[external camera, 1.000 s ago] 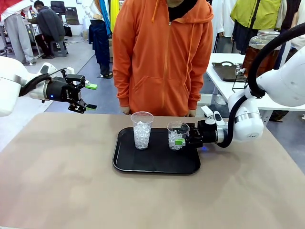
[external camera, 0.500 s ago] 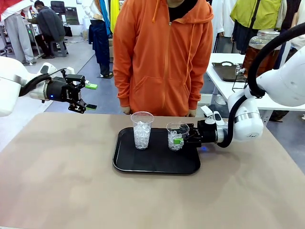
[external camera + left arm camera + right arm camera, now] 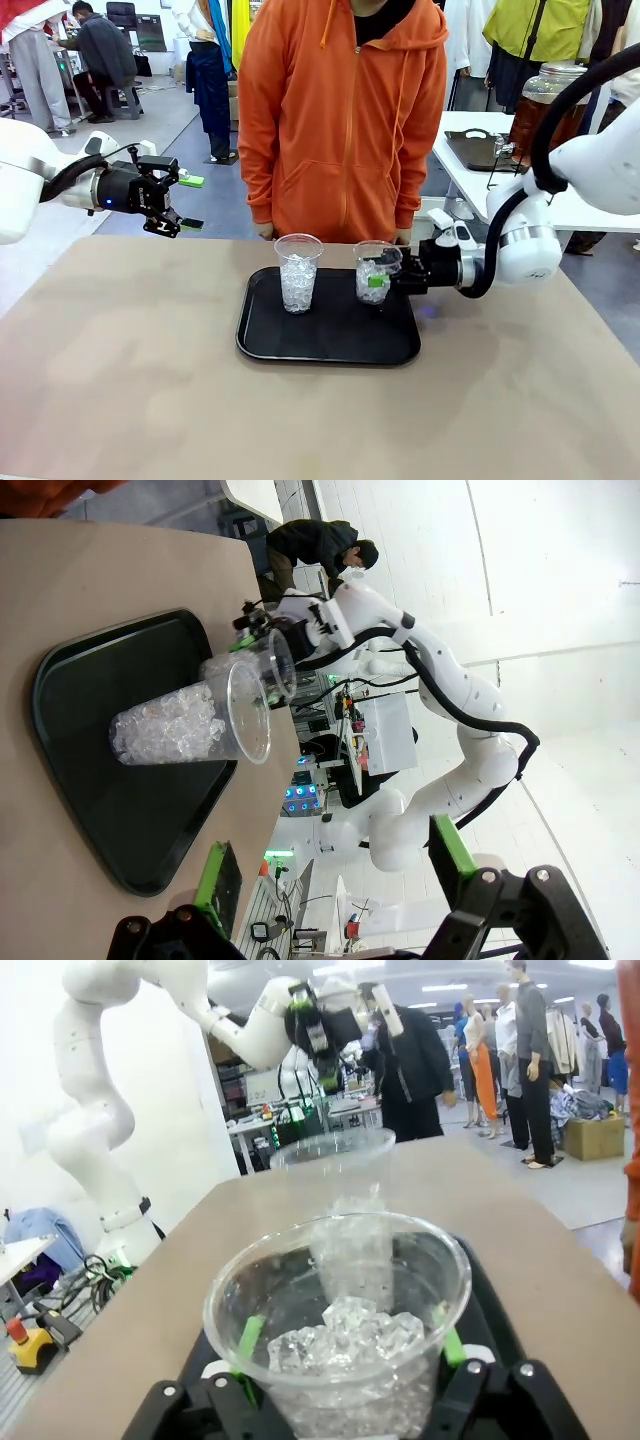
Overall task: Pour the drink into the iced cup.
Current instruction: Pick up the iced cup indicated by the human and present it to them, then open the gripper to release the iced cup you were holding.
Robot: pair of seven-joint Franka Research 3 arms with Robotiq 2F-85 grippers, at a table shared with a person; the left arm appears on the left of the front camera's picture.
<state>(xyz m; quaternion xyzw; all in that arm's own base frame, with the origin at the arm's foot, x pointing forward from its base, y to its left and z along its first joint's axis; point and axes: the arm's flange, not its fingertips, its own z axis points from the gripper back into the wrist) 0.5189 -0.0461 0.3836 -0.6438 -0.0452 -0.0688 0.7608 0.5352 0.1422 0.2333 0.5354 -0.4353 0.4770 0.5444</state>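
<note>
No writing, label or number can be read (in any view).

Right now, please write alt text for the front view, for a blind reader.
The right tool grips an iced cup over a black tray, beside a second iced cup. The left tool hangs open at far left; a person in orange stands behind.

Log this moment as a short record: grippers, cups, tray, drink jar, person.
left gripper: open, holding nothing, in the air near the table's far left edge
right gripper: shut on the right iced cup
left iced cup: upright on the black tray, untouched
drink jar: amber liquid inside, on the white side table behind the right arm
person: orange hoodie, standing at the far side
pour: not yet begun; both cups hold ice
</note>
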